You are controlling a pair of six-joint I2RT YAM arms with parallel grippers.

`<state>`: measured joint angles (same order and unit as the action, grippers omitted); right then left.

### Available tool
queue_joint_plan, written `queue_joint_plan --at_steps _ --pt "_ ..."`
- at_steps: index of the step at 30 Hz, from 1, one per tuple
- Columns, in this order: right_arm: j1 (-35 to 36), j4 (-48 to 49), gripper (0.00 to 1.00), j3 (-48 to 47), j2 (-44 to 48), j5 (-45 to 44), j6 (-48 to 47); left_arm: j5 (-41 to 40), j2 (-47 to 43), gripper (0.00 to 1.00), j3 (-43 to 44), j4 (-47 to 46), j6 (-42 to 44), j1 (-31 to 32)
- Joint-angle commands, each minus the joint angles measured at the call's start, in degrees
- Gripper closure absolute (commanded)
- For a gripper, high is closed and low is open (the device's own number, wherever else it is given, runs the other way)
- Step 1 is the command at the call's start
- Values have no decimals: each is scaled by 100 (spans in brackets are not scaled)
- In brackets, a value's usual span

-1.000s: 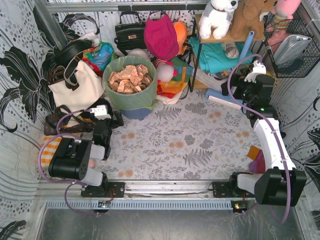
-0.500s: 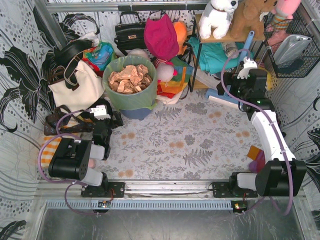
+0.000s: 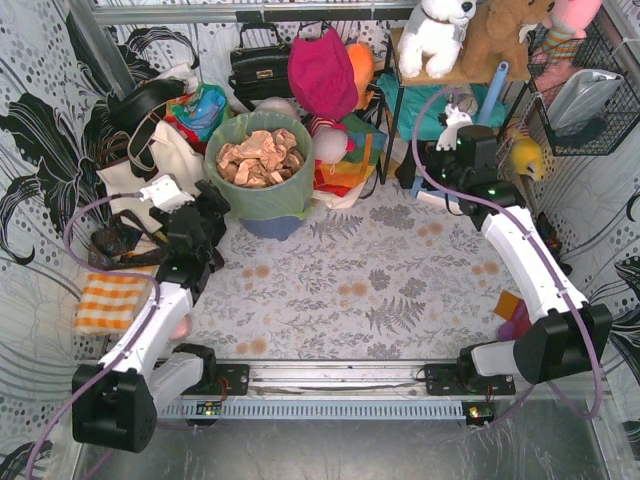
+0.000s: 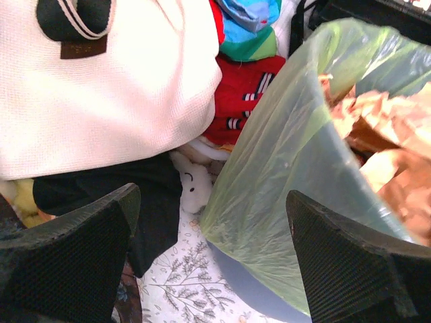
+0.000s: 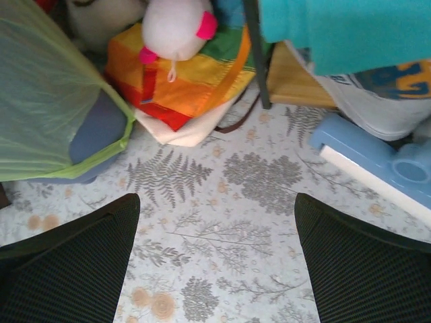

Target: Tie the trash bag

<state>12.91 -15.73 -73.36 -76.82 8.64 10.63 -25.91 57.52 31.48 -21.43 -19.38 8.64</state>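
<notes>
The trash bag (image 3: 258,196) is thin light-green plastic lining a round blue-grey bin (image 3: 270,228) at the back left, its mouth open over crumpled tan paper (image 3: 260,157). My left gripper (image 3: 214,204) hovers open just left of the bag. In the left wrist view the bag's side (image 4: 289,155) fills the right part of the space ahead between the black fingers (image 4: 74,262), without touching them. My right gripper (image 3: 430,172) is open over the floral mat, well to the right of the bag. The right wrist view shows the bag (image 5: 47,108) at far left and nothing between the fingers (image 5: 363,269).
A white canvas tote (image 3: 150,175) leans left of the bin, with a black bag (image 3: 258,68) and red cloth (image 3: 322,72) behind. A rainbow-striped bag (image 5: 182,74) and a pink-and-white plush (image 5: 176,27) lie right of the bin. A shelf leg (image 5: 256,54) and a light-blue object (image 5: 377,161) stand near my right gripper.
My left arm has unfolded and risen at the bag's left side. The right arm has swung left. Both grippers stayed open.
</notes>
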Motion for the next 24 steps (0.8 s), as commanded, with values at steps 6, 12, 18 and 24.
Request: queue_joint_plan --at_steps 6,12,18,24 --pt "766 414 3 -578 -426 121 731 -249 -74 2 2333 3967 -750 50" --pt "1193 275 1 -1292 -1014 -187 1365 713 777 2 4238 5345 -223 41" --pt "1835 -349 5 -2544 -1732 -1026 1476 952 1520 2 5261 6036 49 26" --pt "2175 -918 9 -3634 -2551 -1130 1697 1518 2092 0 5511 5879 323 -304"
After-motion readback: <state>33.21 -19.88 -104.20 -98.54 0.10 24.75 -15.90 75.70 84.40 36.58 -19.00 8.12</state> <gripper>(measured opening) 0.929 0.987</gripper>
